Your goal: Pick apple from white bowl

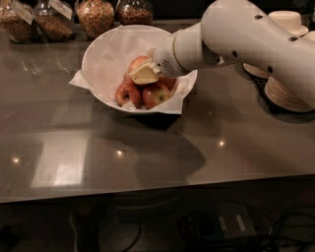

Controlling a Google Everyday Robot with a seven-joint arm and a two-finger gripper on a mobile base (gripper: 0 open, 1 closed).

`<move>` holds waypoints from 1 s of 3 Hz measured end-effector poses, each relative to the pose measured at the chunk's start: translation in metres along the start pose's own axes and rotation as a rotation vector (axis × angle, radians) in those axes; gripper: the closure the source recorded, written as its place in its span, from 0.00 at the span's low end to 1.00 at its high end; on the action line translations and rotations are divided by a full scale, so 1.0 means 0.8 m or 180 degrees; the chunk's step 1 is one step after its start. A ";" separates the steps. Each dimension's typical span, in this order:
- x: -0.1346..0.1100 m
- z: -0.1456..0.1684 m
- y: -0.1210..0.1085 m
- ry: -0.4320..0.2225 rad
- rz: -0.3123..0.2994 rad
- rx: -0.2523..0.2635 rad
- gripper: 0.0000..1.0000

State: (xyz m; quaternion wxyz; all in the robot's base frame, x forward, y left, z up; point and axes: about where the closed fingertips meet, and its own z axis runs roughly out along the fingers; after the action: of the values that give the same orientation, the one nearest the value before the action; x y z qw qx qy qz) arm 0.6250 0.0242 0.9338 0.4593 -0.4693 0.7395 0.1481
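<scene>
The white bowl (103, 54), lined with crinkled white paper, stands at the back middle of the grey counter. Several apples lie in its near half. The palest pinkish apple (136, 64) sits on top of the pile. My gripper (144, 74) reaches in from the right and sits right against this apple's front side, covering part of it. Two darker red apples (128, 92) (156, 94) lie below it at the bowl's near side. My white arm (236, 34) crosses over the bowl's right rim.
Several glass jars of dry food (96, 15) stand along the back edge behind the bowl. Stacks of tan disposable bowls (288, 91) stand at the right, under my arm. The counter's front edge (147, 189) runs across the lower part of the view.
</scene>
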 end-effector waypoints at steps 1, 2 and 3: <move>0.000 0.001 0.000 0.0001 -0.0006 -0.0002 0.73; -0.005 0.003 0.003 0.0005 -0.0084 -0.0025 0.96; -0.019 0.000 0.008 -0.0013 -0.0223 -0.0094 1.00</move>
State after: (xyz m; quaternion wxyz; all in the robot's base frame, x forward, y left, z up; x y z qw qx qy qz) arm 0.6222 0.0359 0.9445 0.4587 -0.5014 0.7194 0.1438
